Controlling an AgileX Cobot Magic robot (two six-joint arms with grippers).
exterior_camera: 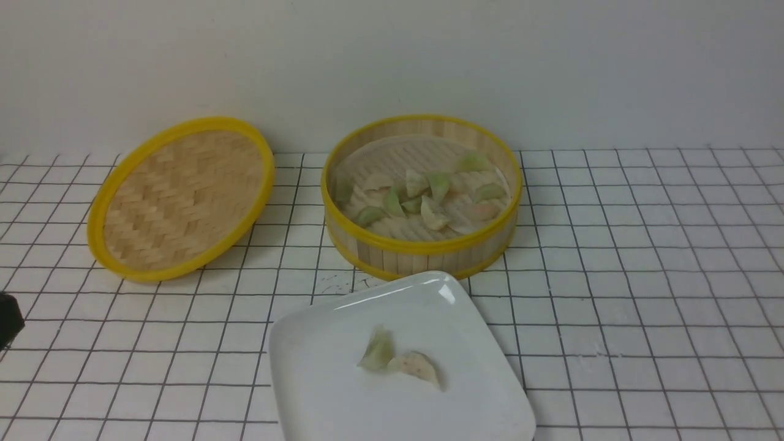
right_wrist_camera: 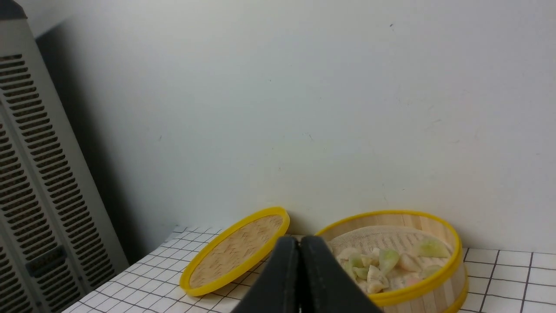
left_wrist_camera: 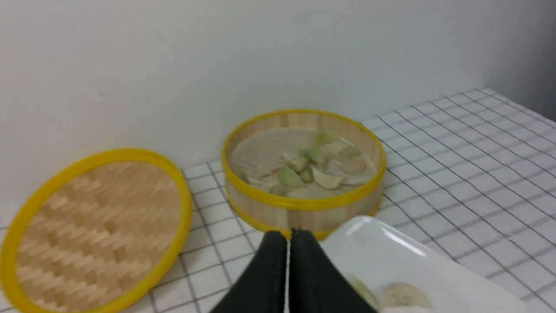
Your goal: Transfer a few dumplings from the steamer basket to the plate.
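The steamer basket (exterior_camera: pixel 422 248) stands at the back centre of the table and holds several dumplings (exterior_camera: pixel 422 199), green, cream and pink. In front of it lies the white square plate (exterior_camera: pixel 318 367) with two dumplings on it, one green (exterior_camera: pixel 376 350) and one cream (exterior_camera: pixel 416 366). My left gripper (left_wrist_camera: pixel 289 234) is shut and empty, short of the basket (left_wrist_camera: pixel 304 215) and beside the plate (left_wrist_camera: pixel 391 256). Only a dark bit of the left arm (exterior_camera: pixel 9 318) shows at the front view's left edge. My right gripper (right_wrist_camera: pixel 299 241) is shut and empty, well back from the basket (right_wrist_camera: pixel 434 282).
The woven yellow-rimmed lid (exterior_camera: pixel 180 196) leans against the wall left of the basket. A white wall runs close behind both. A grey slatted panel (right_wrist_camera: pixel 39 182) stands at the table's far left. The tabletop is a white grid-pattern cloth (exterior_camera: pixel 643 275).
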